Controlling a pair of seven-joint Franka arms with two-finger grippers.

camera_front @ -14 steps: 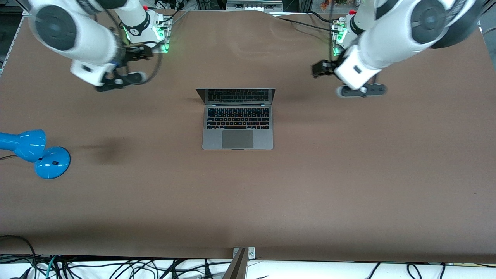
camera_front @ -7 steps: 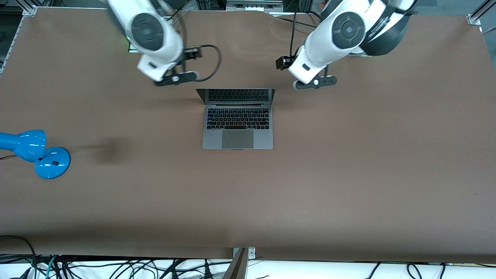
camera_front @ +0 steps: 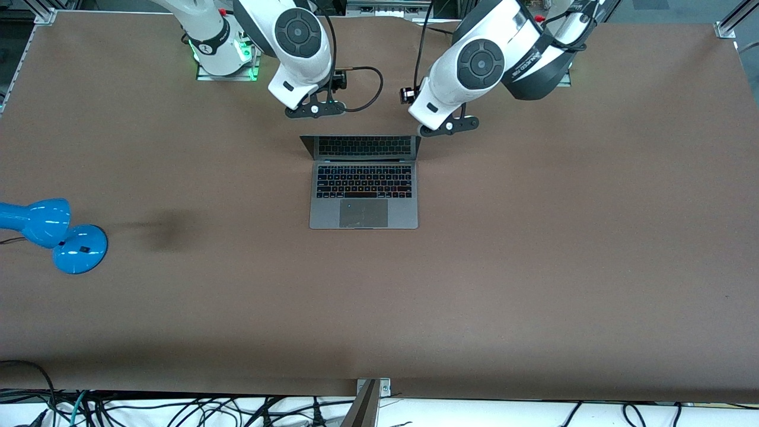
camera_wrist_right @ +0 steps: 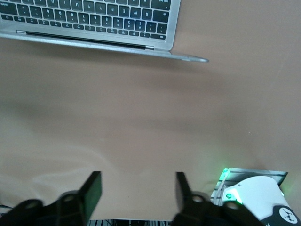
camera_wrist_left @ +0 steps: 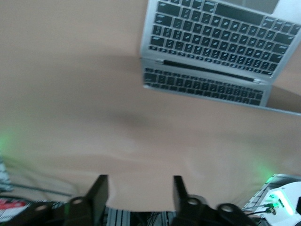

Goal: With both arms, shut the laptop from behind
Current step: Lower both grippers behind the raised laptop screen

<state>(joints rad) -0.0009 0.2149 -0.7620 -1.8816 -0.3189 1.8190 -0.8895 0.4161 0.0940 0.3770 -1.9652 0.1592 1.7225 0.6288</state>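
While both wrists block the fingertips in the front view, each wrist view shows two dark fingers spread apart with bare table between them, holding nothing. The left gripper (camera_wrist_left: 138, 195) hangs over the table just past the laptop's (camera_front: 363, 181) raised lid, toward the left arm's end of it; the right gripper (camera_wrist_right: 136, 193) hangs over the table near the lid's corner toward the right arm's end. Neither touches the lid. The laptop sits open at the table's (camera_front: 533, 267) middle, screen tilted up, keyboard facing the front camera. A blue lamp (camera_front: 50, 234), partly cut off, stands at the right arm's end.
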